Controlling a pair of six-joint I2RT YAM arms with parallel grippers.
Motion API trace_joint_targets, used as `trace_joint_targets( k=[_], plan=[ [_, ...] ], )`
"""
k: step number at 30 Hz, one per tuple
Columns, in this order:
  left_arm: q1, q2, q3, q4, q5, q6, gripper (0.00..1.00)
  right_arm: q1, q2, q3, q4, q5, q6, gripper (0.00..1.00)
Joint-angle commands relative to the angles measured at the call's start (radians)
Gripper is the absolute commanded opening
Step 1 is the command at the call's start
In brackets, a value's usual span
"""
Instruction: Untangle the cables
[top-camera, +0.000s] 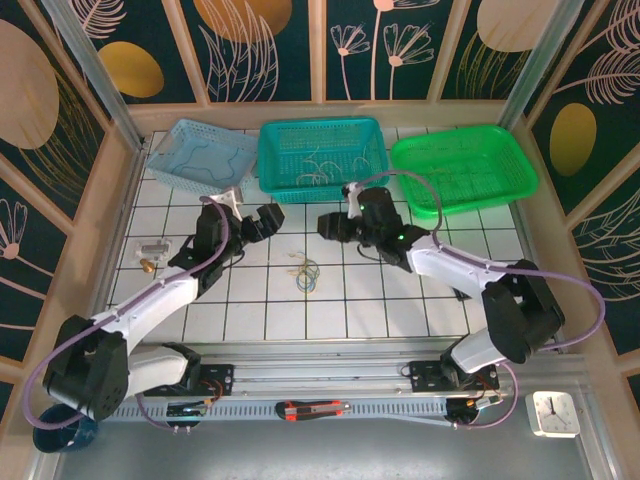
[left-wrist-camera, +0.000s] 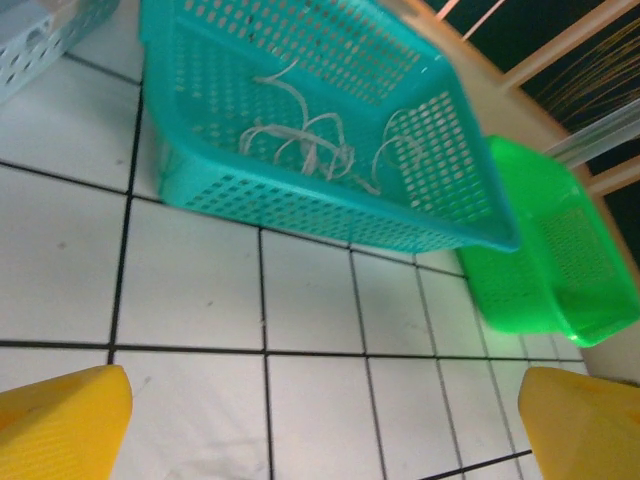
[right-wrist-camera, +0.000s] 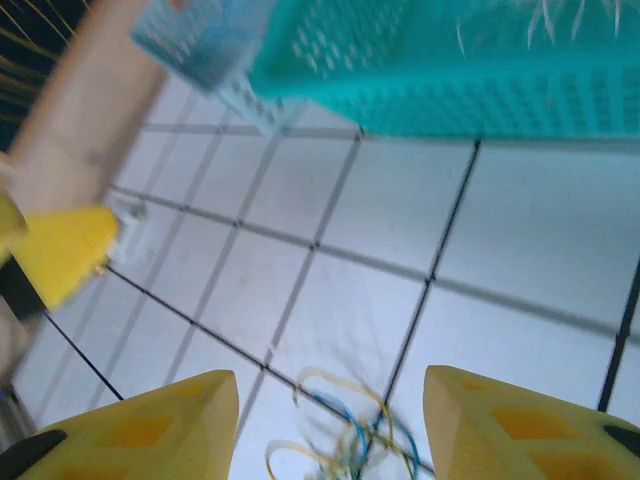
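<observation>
The cables (top-camera: 307, 273) are a small tangle of blue, yellow and whitish loops lying on the white tiled table between the two arms. In the right wrist view the cables (right-wrist-camera: 352, 432) look blurred on the tiles, low between the yellow fingers. My right gripper (top-camera: 333, 225) (right-wrist-camera: 330, 400) hovers just behind and to the right of the tangle, open, with nothing held. My left gripper (top-camera: 262, 222) (left-wrist-camera: 320, 430) is behind and to the left of the tangle, wide open over bare tiles.
Three baskets line the back: light blue (top-camera: 172, 168), teal (top-camera: 270, 150) (left-wrist-camera: 300, 205) holding whitish wires (left-wrist-camera: 310, 145), and green (top-camera: 520, 160) (left-wrist-camera: 560, 270). Small metal parts (top-camera: 150, 248) lie at the left. A box cutter (top-camera: 312, 408) rests on the front rail.
</observation>
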Motion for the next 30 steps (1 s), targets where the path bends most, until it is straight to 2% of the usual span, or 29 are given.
trace_joint_targets(
  k=[1,4,7,10,17,24,28,30],
  plan=[
    [0.023,0.019,0.033,-0.066,0.06,0.061,0.99,0.057,-0.029,-0.025,-0.047,0.099,-0.043,0.48],
    [0.029,0.041,0.023,-0.083,0.076,0.072,0.97,0.101,0.006,-0.026,-0.078,0.142,-0.065,0.44],
    [0.028,0.062,-0.024,-0.036,0.16,0.046,0.9,0.124,0.049,-0.006,-0.093,0.155,-0.1,0.43],
    [0.029,0.061,-0.087,0.004,0.204,0.016,0.88,0.143,0.102,0.036,-0.097,0.148,-0.164,0.43],
    [0.029,-0.022,-0.161,0.028,0.176,-0.02,0.99,0.15,0.251,0.119,-0.115,0.119,-0.244,0.43],
    [0.029,-0.04,-0.171,0.029,0.16,-0.023,0.99,0.158,0.347,0.162,-0.094,0.074,-0.246,0.43],
    [0.029,-0.043,-0.174,0.032,0.158,-0.023,0.99,0.156,0.404,0.199,-0.086,0.065,-0.243,0.38],
    [0.028,-0.046,-0.176,0.035,0.157,-0.024,0.99,0.152,0.424,0.215,-0.087,0.063,-0.242,0.32]
  ],
)
